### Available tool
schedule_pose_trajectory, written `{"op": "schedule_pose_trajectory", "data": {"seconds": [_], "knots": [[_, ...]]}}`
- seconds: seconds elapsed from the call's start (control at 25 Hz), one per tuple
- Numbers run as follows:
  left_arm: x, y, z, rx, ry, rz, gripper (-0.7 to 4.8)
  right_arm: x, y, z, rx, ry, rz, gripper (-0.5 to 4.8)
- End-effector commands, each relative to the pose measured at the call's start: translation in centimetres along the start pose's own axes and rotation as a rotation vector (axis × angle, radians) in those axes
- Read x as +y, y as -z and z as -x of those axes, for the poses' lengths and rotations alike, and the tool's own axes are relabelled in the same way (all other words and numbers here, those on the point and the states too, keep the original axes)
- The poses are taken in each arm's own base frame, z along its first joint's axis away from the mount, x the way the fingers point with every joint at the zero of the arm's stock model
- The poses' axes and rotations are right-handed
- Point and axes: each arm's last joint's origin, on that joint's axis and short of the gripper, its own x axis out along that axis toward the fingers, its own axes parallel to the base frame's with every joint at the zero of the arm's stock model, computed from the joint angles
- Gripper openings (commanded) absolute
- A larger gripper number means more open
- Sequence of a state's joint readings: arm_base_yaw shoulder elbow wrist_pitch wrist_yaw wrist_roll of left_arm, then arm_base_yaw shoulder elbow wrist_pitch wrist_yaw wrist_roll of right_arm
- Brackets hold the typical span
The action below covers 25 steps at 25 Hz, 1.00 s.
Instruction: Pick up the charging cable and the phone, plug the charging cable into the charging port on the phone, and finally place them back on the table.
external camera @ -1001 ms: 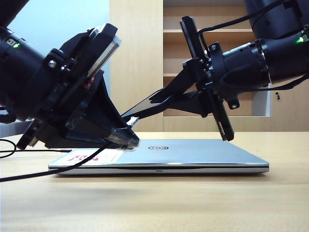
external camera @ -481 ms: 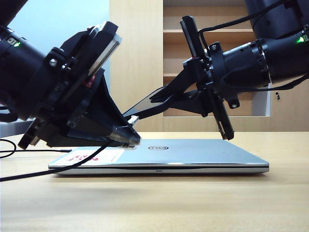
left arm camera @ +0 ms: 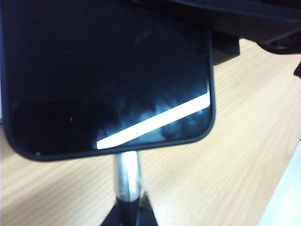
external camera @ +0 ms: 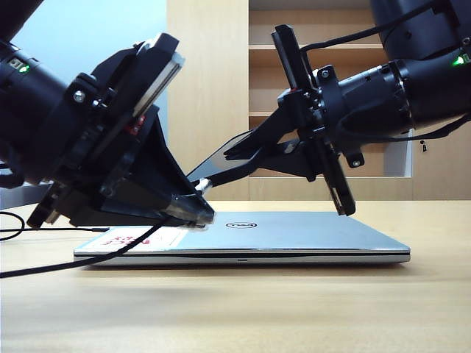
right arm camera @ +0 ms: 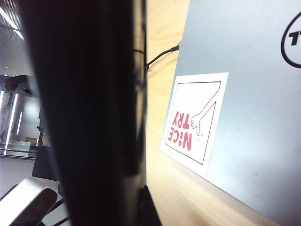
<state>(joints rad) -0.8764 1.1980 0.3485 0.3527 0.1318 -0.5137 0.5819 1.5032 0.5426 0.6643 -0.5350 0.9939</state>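
Observation:
The phone (external camera: 221, 158), a thin black slab, hangs tilted above the laptop with my right gripper (external camera: 246, 151) shut on it. In the right wrist view the phone (right arm camera: 89, 117) fills much of the left half of the picture edge-on, with the right gripper (right arm camera: 120, 212) closed on it. My left gripper (external camera: 193, 209) is shut on the charging cable (external camera: 73, 261) just behind its silvery plug (external camera: 202, 184). In the left wrist view the plug (left arm camera: 128, 174) rises from the left gripper (left arm camera: 128, 219) and meets the middle of the short bottom edge of the phone (left arm camera: 108, 70). The charging port is hidden behind the plug tip.
A closed silver Dell laptop (external camera: 294, 235) lies on the light wood table (external camera: 257, 309) right beneath both hands, with a red-lettered sticker (right arm camera: 195, 122) on its lid. The cable trails off to the left across the table. Shelves stand behind.

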Motion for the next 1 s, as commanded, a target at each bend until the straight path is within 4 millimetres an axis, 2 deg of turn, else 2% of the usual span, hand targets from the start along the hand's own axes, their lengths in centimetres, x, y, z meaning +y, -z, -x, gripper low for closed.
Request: {"op": "schedule_pose_trajectory", "data": {"seconds": [0.04, 0.16, 0.2, 0.24, 0.28, 0.36, 0.64, 0.8, 0.88, 1.0], "knots": [[-0.4, -0.6, 0.0, -0.056, 0.019, -0.009, -0.06, 0.5, 0.1, -0.1, 0.032, -0.044, 0.022, -0.06], [-0.4, -0.6, 0.0, -0.056, 0.019, -0.009, 0.0, 0.5, 0.1, -0.1, 0.028, -0.042, 0.023, -0.05], [-0.4, -0.6, 0.0, -0.055, 0.019, -0.009, 0.65, 0.5, 0.0, -0.1, 0.02, -0.036, 0.023, -0.05], [-0.3, -0.6, 0.0, -0.054, 0.018, -0.009, 1.62, 0.5, 0.0, -0.1, 0.009, -0.03, 0.024, -0.05], [-0.3, -0.6, 0.0, -0.053, 0.017, -0.011, 1.92, 0.5, 0.0, 0.0, 0.007, -0.03, 0.026, -0.06], [-0.3, -0.6, 0.0, -0.052, 0.017, -0.015, 2.17, 0.5, -0.1, 0.0, 0.004, -0.029, 0.038, -0.06], [-0.4, -0.7, 0.1, -0.056, 0.018, -0.025, 2.3, 0.2, -0.6, 0.3, -0.043, -0.001, 0.036, -0.06], [-0.9, -1.5, 0.5, -0.088, 0.033, -0.084, 2.29, -0.8, -2.0, 1.3, -0.098, 0.041, 0.01, -0.05], [-1.4, -2.3, 0.7, -0.092, 0.032, -0.13, 1.88, -1.4, -2.8, 2.4, -0.12, 0.09, 0.012, -0.06], [-1.8, -3.1, 0.7, -0.089, 0.028, -0.167, 0.69, -1.8, -3.5, 3.7, -0.134, 0.139, 0.001, -0.06]]}}
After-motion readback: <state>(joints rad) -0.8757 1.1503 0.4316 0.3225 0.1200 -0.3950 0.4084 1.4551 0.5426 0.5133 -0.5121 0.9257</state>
